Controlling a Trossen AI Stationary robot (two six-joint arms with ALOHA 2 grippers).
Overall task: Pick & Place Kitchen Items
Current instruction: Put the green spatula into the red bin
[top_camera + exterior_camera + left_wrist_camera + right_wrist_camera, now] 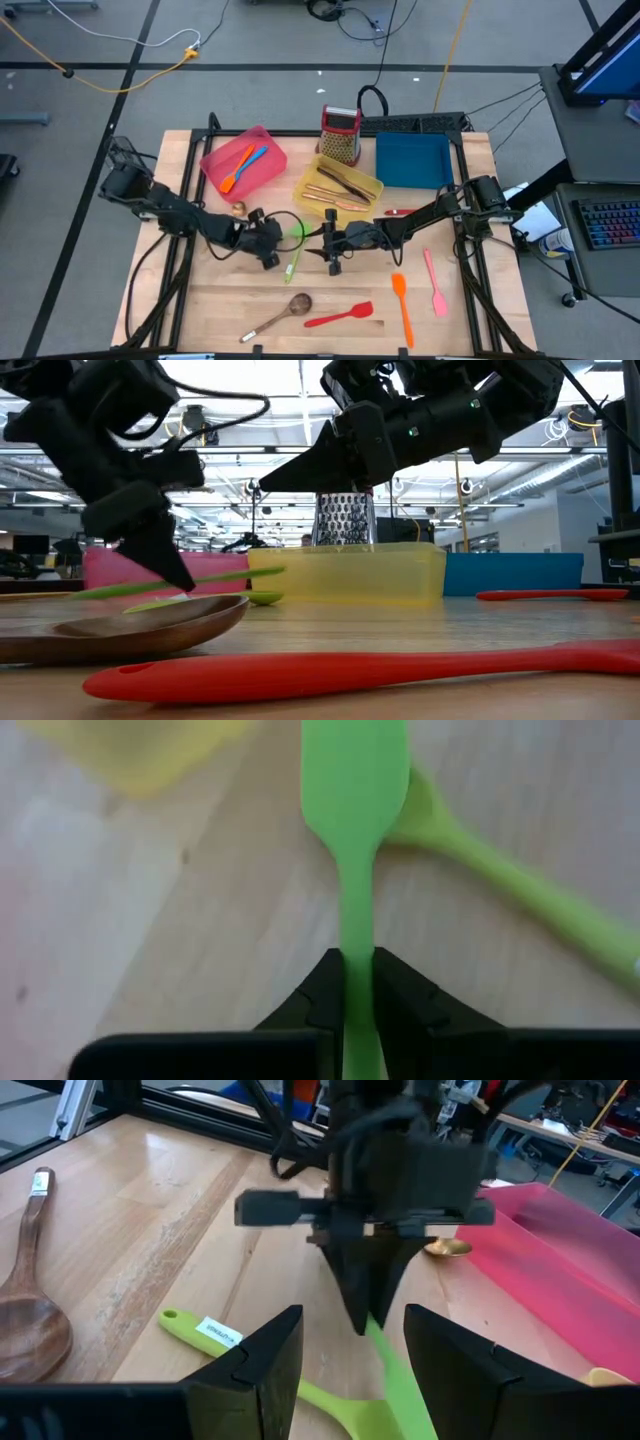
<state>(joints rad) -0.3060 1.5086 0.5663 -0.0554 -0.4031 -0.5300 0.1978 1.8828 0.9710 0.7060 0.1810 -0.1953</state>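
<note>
Just in front of the yellow tray (340, 185), the left gripper (358, 982) pinches a green spatula (355, 790) by its handle; the right gripper (352, 1355) hangs open alongside.

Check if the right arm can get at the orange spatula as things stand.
Probably yes. The right claw is open and empty, and the orange spatula lies alone on bare table on that arm's side, nothing covering it.
</note>
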